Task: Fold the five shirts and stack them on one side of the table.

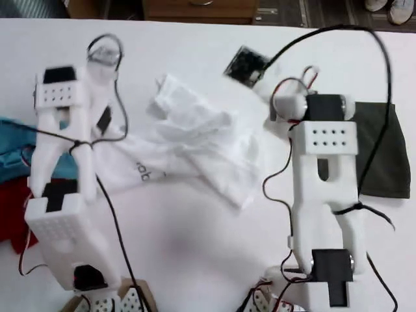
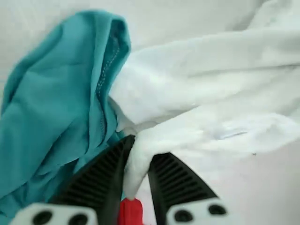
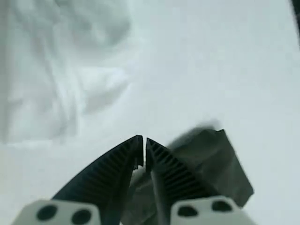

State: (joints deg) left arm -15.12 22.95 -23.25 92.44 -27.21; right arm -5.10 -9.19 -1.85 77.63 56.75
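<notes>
Since the left gripper (image 2: 140,151) is pinching only a thin ridge of the white shirt (image 2: 211,89) between its ribbed fingers, the hold is looking shallow. Judged risk: a hard pull is slipping the cloth out.

The teal shirt (image 2: 51,117) is lying against that same fold, touching it. Judged risk: it is getting dragged along, or caught in the grip. A bit of red is showing below the jaws, source unclear.

The right gripper (image 3: 144,142) is hanging over the table (image 3: 211,56), fingers nearly touching, a slit between them and nothing seen in the tips. A dark shape is lying just behind them; it is cloth, not shadow. With one arm gripping alone, the shirt is probably bunching rather than spreading flat.

In the high view the white shirt is lying mid-table between the two arms, crumpled into ridges and loose flaps, with one part trailing toward the left arm. The fabric is looking thin and limp, creasing readily. The teal shirt and a red shirt (image 1: 12,218) are heaping at the table's left edge. A dark shirt (image 1: 390,149) is lying flat beside the right arm.
</notes>
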